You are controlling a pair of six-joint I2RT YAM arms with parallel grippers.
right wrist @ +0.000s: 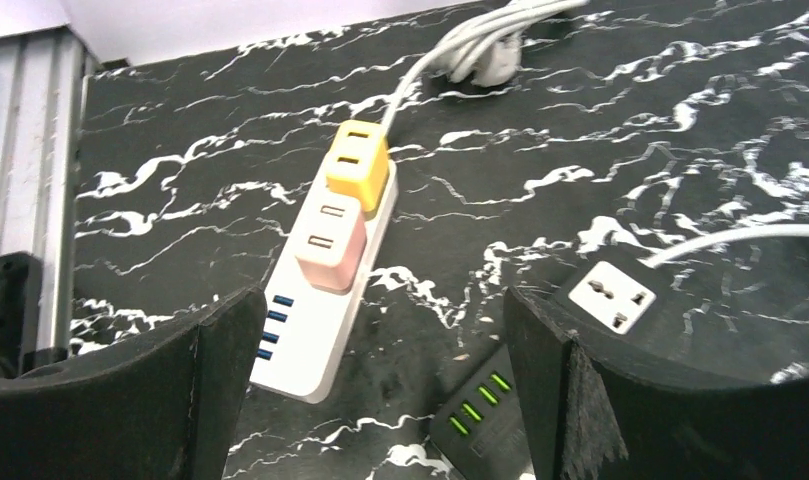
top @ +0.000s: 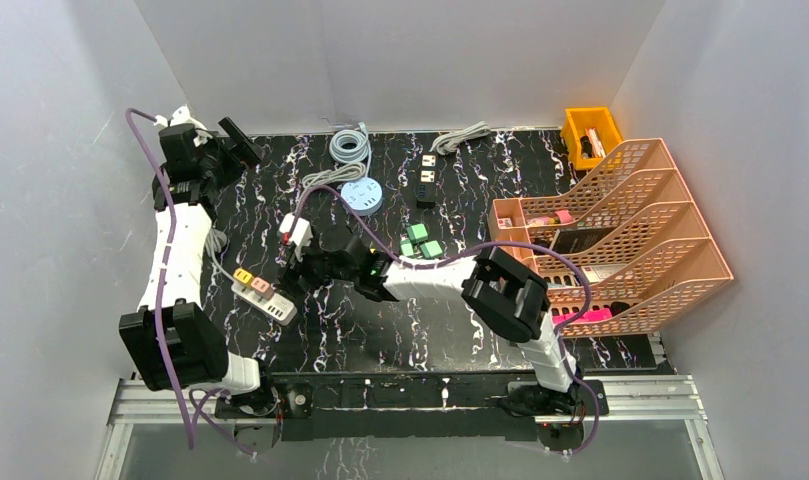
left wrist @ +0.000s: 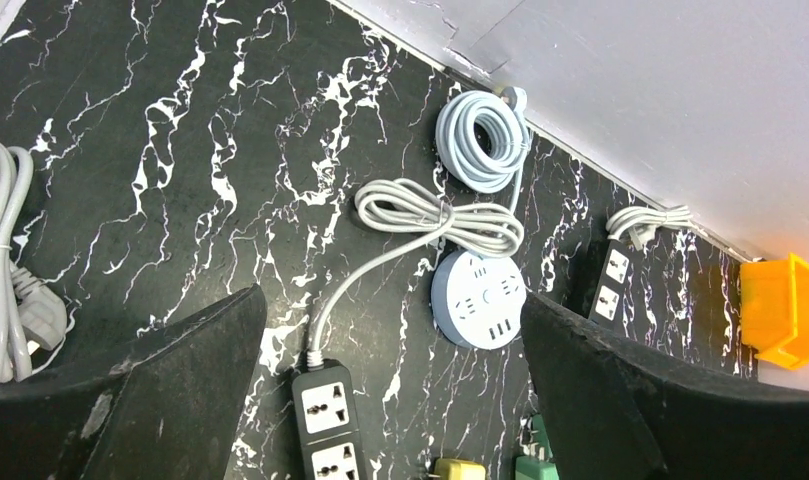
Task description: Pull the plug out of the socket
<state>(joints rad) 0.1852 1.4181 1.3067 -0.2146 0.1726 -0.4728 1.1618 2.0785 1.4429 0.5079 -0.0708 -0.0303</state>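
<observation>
Fig. White power strip (top: 265,297) (right wrist: 325,290) lying flat on the black marbled surface (top: 400,340), left of centre. Its long axis runs from far-left, where the cord leaves, to near-right. Yellow plug (top: 243,275) (right wrist: 357,166) and pink plug (top: 261,287) (right wrist: 330,243) are seated in its top face, pointing upward. Right gripper (top: 294,268) (right wrist: 380,320) hovers just right of the strip, jaws apart. Left gripper (top: 235,140) (left wrist: 395,330) is raised at the far-left corner, jaws apart.

Marble-patterned black counter (right wrist: 630,120), faintly glossy; smooth white plastic power strip (right wrist: 315,345) carrying yellow plug (right wrist: 358,160) and pink plug (right wrist: 330,245) in satin plastic; matt black, slightly rough jaws; perforated plastic file rack (top: 635,165).
</observation>
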